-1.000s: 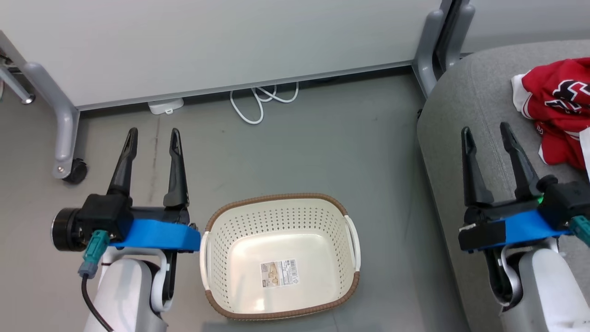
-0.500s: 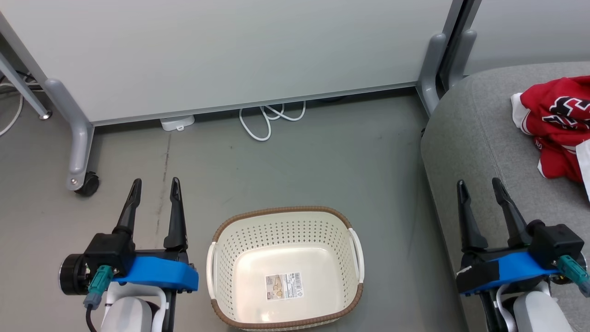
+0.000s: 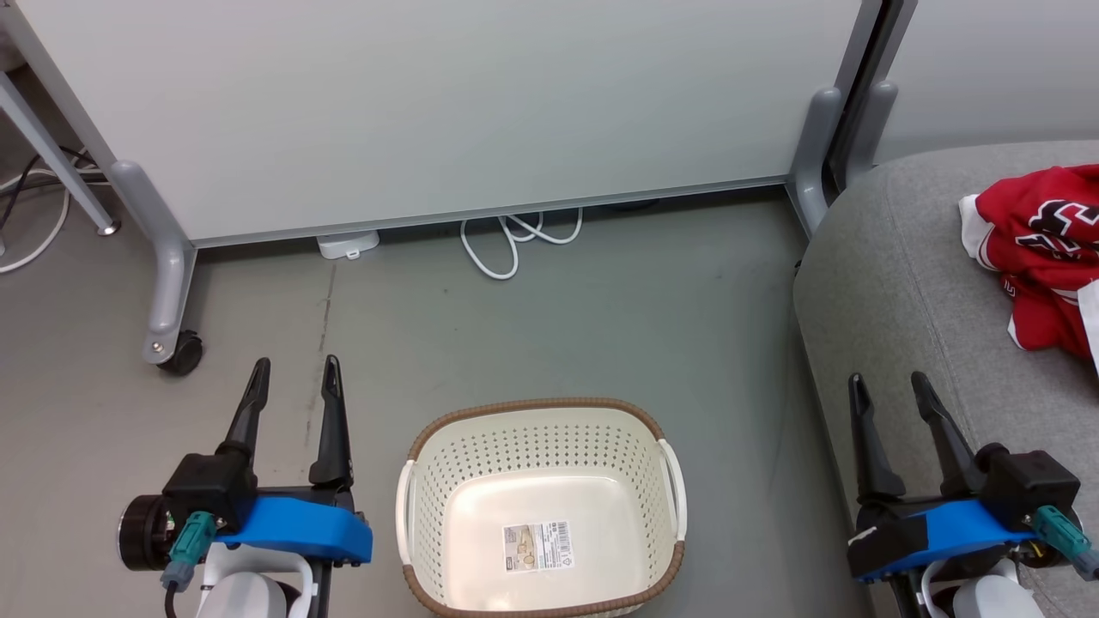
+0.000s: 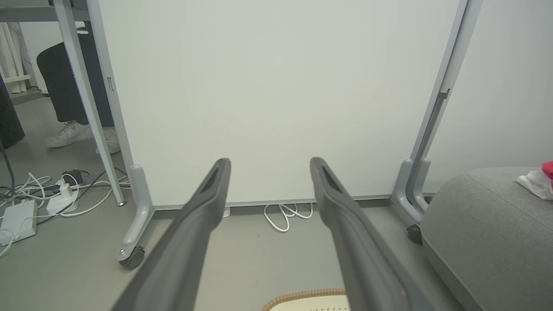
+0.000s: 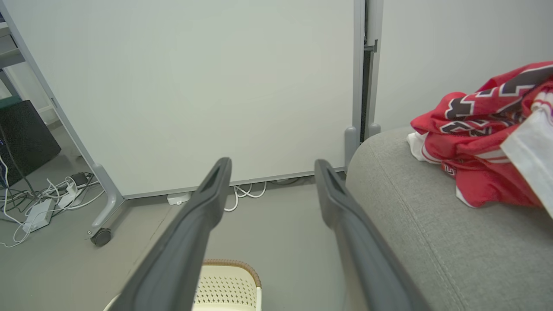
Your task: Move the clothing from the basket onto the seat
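Observation:
The cream basket (image 3: 429,481) stands on the floor between my arms with only a barcode sticker (image 3: 538,545) on its bottom; its rim (image 5: 231,263) also shows in the right wrist view. Red clothing (image 3: 1043,257) with black-and-white lettering lies bunched on the grey seat (image 3: 893,283) at the right; the same clothing (image 5: 484,142) sits on the seat (image 5: 423,233) in the right wrist view. My left gripper (image 3: 294,374) is open, left of the basket, holding nothing. Open too and holding nothing, my right gripper (image 3: 886,386) hangs over the seat's left edge.
A pale wall panel (image 3: 429,103) on grey wheeled legs (image 3: 163,283) stands behind the basket. White cables (image 3: 515,240) and a small adapter (image 3: 348,245) lie at its foot. More cables, a power strip (image 4: 17,218) and a person's shoes (image 4: 71,134) sit beyond the panel's left leg.
The whole head view has shifted, so floor, basket and seat sit lower in the picture. Both grippers have dropped toward the bottom edge and stay open; the clothing lies as before.

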Motion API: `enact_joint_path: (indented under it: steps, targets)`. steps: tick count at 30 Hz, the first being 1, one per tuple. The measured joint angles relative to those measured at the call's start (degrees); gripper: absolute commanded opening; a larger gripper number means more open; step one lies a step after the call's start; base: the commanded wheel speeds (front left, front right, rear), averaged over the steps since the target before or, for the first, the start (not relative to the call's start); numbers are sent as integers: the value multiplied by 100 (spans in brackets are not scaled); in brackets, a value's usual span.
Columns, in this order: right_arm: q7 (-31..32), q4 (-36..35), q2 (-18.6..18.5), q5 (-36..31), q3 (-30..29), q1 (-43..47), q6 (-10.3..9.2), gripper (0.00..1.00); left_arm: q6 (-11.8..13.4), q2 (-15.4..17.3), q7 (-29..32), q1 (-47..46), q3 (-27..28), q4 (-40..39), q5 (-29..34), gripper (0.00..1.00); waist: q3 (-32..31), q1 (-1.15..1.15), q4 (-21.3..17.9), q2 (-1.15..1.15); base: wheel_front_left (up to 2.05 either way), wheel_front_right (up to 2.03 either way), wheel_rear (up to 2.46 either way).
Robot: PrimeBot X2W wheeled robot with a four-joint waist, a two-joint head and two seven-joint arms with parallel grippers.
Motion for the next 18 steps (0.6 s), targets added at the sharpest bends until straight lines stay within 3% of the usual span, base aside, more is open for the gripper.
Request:
enact_joint_path:
  steps: [6, 7, 13, 18]
  targets:
    - [0, 26, 2, 53, 23, 25, 0, 100, 21, 0, 0, 18, -48, 37, 0, 100, -42, 0, 20, 0, 0, 0, 0]
    - [0, 53, 3, 54, 24, 27, 0, 0, 21, -1, 4, 25, -54, 63, 0, 0, -45, 0, 22, 0, 0, 0, 0]
    - [30, 357, 18, 70, 29, 124, 0, 0, 21, -10, 47, 279, -63, 368, -25, 0, -52, 0, 21, 0, 0, 0, 0]
    - [176, 371, 23, 581, -1, 131, 0, 0, 19, -15, 221, 299, -9, 393, -547, 0, -69, 0, 15, 0, 0, 0, 0]
